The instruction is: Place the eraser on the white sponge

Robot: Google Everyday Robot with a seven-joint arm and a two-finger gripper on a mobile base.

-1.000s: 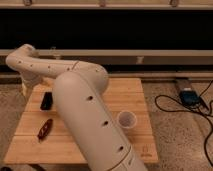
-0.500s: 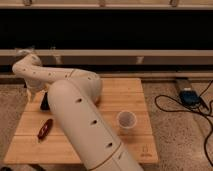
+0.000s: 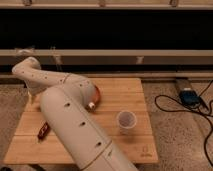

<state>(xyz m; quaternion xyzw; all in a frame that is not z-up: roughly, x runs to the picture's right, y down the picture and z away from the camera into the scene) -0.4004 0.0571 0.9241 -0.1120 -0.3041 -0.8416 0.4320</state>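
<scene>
Approach step, judged: the gripper (image 3: 34, 94) hangs low at the left edge of the bench (image 3: 125, 90), and whether it is open or holding anything cannot be told. The arm (image 3: 70, 120) hides the eraser and white sponge. Next move calls for a secure eraser grasp.

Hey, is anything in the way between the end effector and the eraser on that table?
Cannot tell: the arm hides the eraser and the left rear corner of the table, where the end effector reaches down. The visible items, red tool, orange bowl and cup, all lie away from that corner.
</scene>
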